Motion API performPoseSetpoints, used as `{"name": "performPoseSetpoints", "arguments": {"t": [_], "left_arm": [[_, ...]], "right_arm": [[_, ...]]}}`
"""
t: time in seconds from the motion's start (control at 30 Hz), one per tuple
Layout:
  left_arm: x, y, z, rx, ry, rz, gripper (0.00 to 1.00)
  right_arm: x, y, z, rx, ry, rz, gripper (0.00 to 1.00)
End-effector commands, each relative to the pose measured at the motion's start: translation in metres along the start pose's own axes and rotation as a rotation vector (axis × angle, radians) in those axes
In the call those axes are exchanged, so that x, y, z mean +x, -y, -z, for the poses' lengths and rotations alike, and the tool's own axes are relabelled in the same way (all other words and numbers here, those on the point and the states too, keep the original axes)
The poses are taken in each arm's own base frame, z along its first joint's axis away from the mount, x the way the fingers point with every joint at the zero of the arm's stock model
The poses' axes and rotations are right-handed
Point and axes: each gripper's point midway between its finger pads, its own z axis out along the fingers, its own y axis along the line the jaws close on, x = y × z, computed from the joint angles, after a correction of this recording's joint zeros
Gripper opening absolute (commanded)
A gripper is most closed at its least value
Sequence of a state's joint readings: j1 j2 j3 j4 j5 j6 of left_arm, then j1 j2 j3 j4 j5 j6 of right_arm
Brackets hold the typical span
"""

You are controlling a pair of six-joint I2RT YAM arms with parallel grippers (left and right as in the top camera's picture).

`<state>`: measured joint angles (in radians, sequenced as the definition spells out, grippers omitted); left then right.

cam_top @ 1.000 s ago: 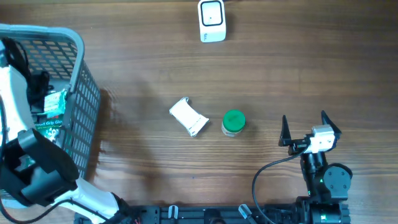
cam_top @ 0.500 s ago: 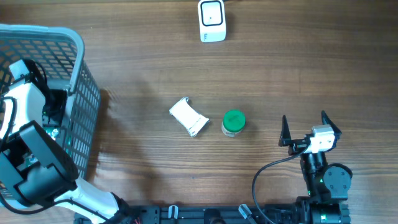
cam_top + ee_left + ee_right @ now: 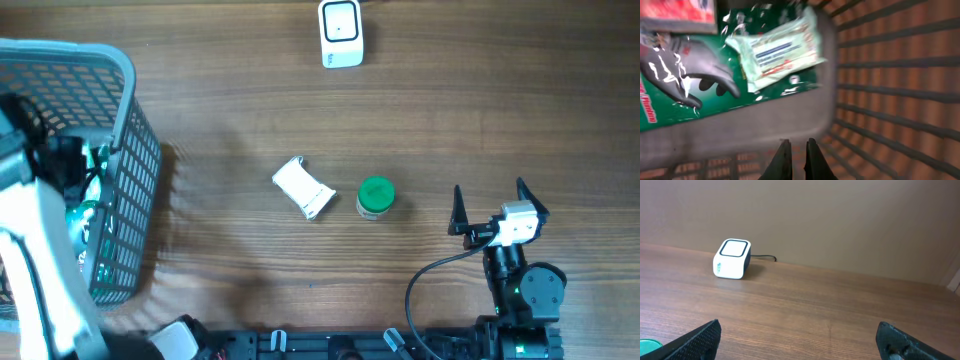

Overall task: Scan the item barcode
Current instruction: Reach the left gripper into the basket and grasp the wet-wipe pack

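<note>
I see my left gripper [image 3: 797,146] clenched on nothing inside the grey basket [image 3: 138,170]; the pale green packet [image 3: 777,47] lies beyond it on a green glove pack [image 3: 690,102]. My right gripper [image 3: 489,193] is spread wide, empty

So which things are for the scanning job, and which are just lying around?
For the job: scanner; basket; pale green packet and glove pack inside it; left gripper, jaws shut.
Probably just lying about: white packet; green-lidded jar; right gripper, open.
</note>
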<state>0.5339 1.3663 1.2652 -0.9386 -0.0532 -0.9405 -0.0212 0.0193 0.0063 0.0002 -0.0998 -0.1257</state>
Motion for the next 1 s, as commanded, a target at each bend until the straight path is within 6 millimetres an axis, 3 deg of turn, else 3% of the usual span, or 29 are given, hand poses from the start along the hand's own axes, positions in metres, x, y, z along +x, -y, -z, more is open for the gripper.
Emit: {"name": "performPoseSetpoints", "arguments": {"t": [0.0, 0.1, 0.13, 0.2, 0.27, 0.3, 0.33, 0.4, 0.43, 0.5, 0.57, 0.6, 0.63, 0.7, 0.73, 0.87, 0.97], "left_arm": [[-0.005, 0.012, 0.063, 0.189, 0.07, 0.022, 0.04], [0.003, 0.018, 0.123, 0.382, 0.103, 0.013, 0.04], [0.014, 0.021, 0.153, 0.495, 0.091, -0.006, 0.04], [0.037, 0.029, 0.193, 0.674, 0.031, -0.059, 0.04], [0.036, 0.023, 0.214, 0.725, 0.087, -0.063, 0.04], [0.025, 0.015, 0.212, 0.681, 0.153, -0.033, 0.22], [0.014, 0.005, 0.205, 0.617, 0.21, -0.002, 0.46], [-0.009, -0.016, 0.177, 0.421, 0.302, 0.049, 0.94], [-0.016, -0.017, 0.157, 0.338, 0.301, 0.054, 1.0], [-0.023, -0.003, 0.125, 0.279, 0.262, 0.049, 1.0], [-0.028, 0.009, 0.078, 0.192, 0.208, 0.045, 1.0], [-0.026, 0.008, 0.053, 0.135, 0.168, 0.087, 1.0], [-0.02, 0.003, 0.012, 0.034, 0.104, 0.169, 1.0], [-0.013, -0.005, -0.029, -0.071, 0.05, 0.228, 1.0], [-0.007, -0.012, -0.067, -0.151, 0.013, 0.215, 1.0], [0.007, -0.03, -0.126, -0.272, -0.04, 0.202, 1.0], [0.006, -0.033, -0.141, -0.288, -0.03, 0.199, 1.0]], "right_arm": [[-0.002, 0.0, 0.0, 0.004, 0.008, 0.006, 1.0], [-0.002, 0.0, 0.0, 0.003, 0.008, 0.006, 1.0], [-0.002, 0.0, 0.0, 0.003, 0.008, 0.006, 1.0], [-0.002, 0.0, 0.0, 0.004, 0.008, 0.006, 1.0], [-0.002, 0.0, 0.0, 0.003, 0.008, 0.006, 1.0], [-0.002, 0.0, 0.0, 0.003, 0.008, 0.006, 1.0], [-0.002, 0.0, 0.0, 0.004, 0.008, 0.006, 1.0], [-0.002, 0.0, 0.0, 0.003, 0.008, 0.006, 1.0], [-0.002, 0.0, 0.0, 0.004, 0.008, 0.006, 1.0], [-0.002, 0.0, 0.0, 0.004, 0.008, 0.007, 1.0], [-0.002, 0.0, 0.0, 0.004, 0.008, 0.007, 1.0], [-0.002, 0.0, 0.0, 0.004, 0.008, 0.007, 1.0], [-0.002, 0.0, 0.0, 0.004, 0.008, 0.006, 1.0], [-0.002, 0.0, 0.0, 0.004, 0.008, 0.006, 1.0], [-0.002, 0.0, 0.0, 0.004, 0.008, 0.006, 1.0], [-0.002, 0.0, 0.0, 0.003, 0.008, 0.007, 1.0], [-0.002, 0.0, 0.0, 0.004, 0.008, 0.006, 1.0]]}}
